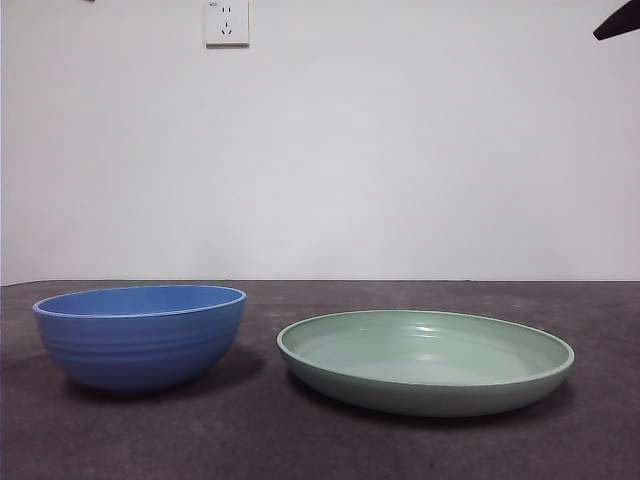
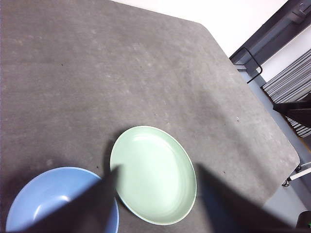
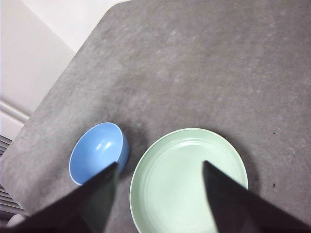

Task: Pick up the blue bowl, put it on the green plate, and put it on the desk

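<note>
1. Front: the bowl (image 1: 140, 335) sits empty beside the plate (image 1: 425, 360), apart, on the surface (image 1: 320, 440); a black arm tip (image 1: 616, 20) shows at a top corner.
2. Left wrist: left claw (image 2: 158, 174), spread, hangs high over both.
3. Right wrist: right claw (image 3: 160, 172), spread, hangs high above the plate.

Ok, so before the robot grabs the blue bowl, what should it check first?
1. Blue bowl upright and empty on the desk: ok.
2. Green plate empty, ready for the bowl: ok.
3. Bowl and plate apart, not touching: ok.
4. Left gripper open, high above the bowl and plate: ok.
5. Right gripper open, above the plate, holding nothing: ok.
6. Which gripper will reach the bowl more easily: cannot tell, though the left seems nearer.
</note>
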`<state>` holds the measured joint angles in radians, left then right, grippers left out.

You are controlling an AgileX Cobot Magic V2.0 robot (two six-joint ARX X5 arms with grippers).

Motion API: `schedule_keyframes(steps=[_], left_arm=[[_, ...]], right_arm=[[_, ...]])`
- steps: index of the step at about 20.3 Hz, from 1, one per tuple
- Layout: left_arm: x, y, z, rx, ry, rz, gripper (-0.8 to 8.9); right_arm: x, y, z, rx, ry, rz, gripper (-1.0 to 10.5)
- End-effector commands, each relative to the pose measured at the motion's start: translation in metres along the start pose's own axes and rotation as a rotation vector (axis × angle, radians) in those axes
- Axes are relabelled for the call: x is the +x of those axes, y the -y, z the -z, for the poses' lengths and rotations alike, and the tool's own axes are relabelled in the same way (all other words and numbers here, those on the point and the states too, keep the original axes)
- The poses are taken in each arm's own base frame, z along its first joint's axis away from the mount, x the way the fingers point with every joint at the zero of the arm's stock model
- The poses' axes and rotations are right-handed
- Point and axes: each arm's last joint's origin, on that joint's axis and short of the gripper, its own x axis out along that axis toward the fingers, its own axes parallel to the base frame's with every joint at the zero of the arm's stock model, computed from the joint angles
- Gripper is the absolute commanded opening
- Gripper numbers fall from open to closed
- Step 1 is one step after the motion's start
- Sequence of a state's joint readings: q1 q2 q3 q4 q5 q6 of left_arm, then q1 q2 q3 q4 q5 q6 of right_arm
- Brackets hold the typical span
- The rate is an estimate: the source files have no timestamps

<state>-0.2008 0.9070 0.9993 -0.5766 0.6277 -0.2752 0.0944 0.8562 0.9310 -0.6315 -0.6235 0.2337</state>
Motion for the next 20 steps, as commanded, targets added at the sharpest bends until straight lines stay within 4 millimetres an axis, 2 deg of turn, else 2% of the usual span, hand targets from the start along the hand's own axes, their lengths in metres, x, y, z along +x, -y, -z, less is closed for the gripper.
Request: schedule_keyframes(steps=[1,3,14,20], left_arm=[[-0.002,0.004,-0.006,0.050,0.017,0.013,5.63],[-0.002,0.004,-0.006,0.072,0.018,0.012,6.27],[-0.002,0.003,-0.004,0.079,0.005,0.003,6.25],[-0.001,-0.010,0.002,0.010,-0.044,-0.191,6.25]], right_arm=[[-0.001,-0.002,-0.004,-0.025,0.014,-0.002,4.4],[-0.001,-0.002,-0.004,-0.025,0.013,-0.002,5.0],[-0.001,-0.002,-0.004,-0.025,0.014,-0.002,5.2],[-0.001,-0.002,-0.003,-0.022,0.008,-0.007,5.2]])
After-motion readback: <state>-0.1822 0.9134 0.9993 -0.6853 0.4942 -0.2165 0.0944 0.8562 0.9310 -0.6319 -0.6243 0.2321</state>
